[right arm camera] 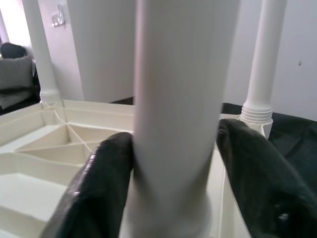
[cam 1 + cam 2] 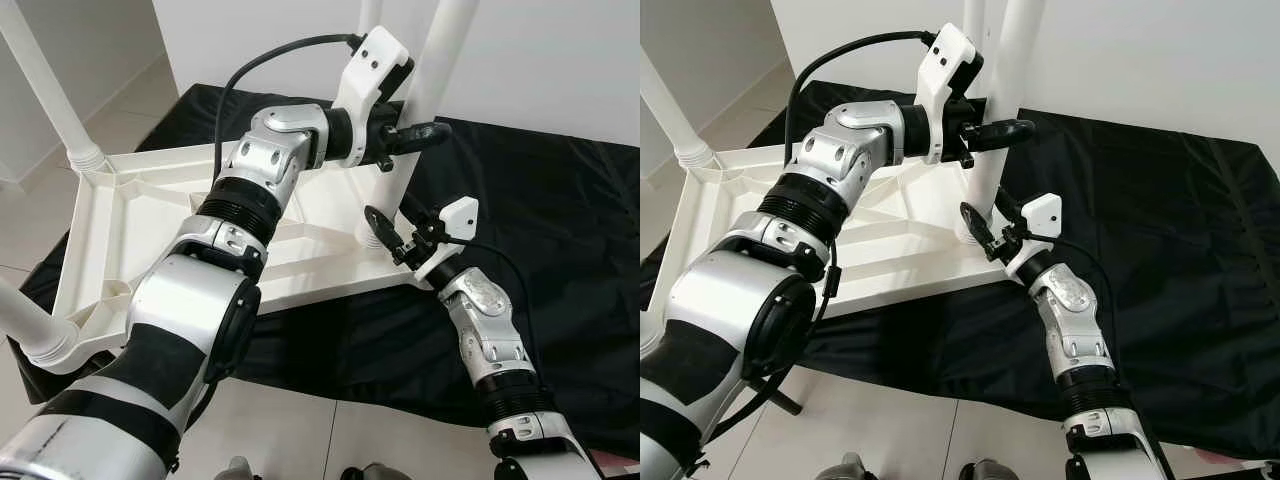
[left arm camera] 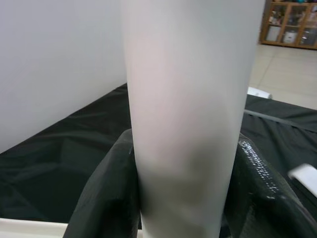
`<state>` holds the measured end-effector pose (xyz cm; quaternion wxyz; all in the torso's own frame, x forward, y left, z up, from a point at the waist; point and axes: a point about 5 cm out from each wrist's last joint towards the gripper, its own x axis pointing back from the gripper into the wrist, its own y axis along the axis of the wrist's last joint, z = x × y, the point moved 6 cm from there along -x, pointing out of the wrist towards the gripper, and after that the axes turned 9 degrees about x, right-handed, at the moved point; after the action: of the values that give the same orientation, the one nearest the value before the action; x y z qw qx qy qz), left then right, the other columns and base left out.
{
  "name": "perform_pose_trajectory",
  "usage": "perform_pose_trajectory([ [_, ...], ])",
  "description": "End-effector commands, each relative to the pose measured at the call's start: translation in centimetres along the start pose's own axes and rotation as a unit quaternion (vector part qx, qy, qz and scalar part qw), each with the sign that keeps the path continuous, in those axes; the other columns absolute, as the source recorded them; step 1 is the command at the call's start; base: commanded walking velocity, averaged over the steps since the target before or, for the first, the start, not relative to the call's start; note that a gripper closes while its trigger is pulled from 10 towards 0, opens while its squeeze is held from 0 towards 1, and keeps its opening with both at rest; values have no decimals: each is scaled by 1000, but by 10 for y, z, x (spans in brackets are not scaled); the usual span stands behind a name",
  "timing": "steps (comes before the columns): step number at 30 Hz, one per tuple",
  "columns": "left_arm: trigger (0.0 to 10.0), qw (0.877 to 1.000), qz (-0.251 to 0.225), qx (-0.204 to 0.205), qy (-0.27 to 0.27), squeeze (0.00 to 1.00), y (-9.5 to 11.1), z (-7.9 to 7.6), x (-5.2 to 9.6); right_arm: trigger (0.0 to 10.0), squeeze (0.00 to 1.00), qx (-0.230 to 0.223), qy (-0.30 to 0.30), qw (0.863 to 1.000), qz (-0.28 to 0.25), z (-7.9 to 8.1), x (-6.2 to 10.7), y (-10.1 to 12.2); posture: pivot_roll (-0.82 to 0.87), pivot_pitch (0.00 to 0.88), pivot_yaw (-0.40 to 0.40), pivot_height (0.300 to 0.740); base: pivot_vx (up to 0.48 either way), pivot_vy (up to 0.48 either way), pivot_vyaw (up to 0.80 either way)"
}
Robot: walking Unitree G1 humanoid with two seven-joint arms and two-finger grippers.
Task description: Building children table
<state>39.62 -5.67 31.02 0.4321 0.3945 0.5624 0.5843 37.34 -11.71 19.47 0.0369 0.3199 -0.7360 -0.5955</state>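
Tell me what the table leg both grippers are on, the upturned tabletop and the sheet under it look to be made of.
Table leg: likely moulded plastic, smooth matte white, with threaded rings at the base.
Tabletop: same white plastic, judging by its ribbed, hollow underside.
Sheet: thin black fabric, possibly nylon; it creases with a faint sheen.

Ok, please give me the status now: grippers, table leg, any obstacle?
Left gripper clamped on white leg, higher up. Right gripper around same leg near its base. Upturned tabletop lies on black cloth. Nothing blocking.
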Motion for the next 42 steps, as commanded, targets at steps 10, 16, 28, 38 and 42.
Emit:
perform_pose_trajectory([
  [10, 10000, 991, -34, -28, 129, 0, 19, 28, 3, 10000, 0, -15, -43, 999, 2, -7, -7, 2, -56, 0, -25, 740, 0, 0, 0],
  [16, 10000, 974, -46, -76, 207, 0, 32, 46, 13, 10000, 0, -30, -60, 998, 13, 3, -7, -2, -55, 0, -26, 740, 0, 0, 0],
  [28, 10000, 959, -68, -95, 258, 0, 43, 51, 16, 10000, 0, -51, -154, 987, 15, 3, -11, 1, -48, 0, -26, 740, 0, 0, 0],
  [38, 10000, 949, -72, -106, 288, 0, 42, 52, 16, 10000, 0, -79, -222, 972, 19, 2, -12, 1, -46, 0, -25, 740, 0, 0, 0],
  [42, 10000, 947, -68, -115, 292, 0, 40, 51, 14, 10000, 0, -82, -242, 967, 15, 1, -14, 5, -43, 0, -26, 740, 0, 0, 0],
])
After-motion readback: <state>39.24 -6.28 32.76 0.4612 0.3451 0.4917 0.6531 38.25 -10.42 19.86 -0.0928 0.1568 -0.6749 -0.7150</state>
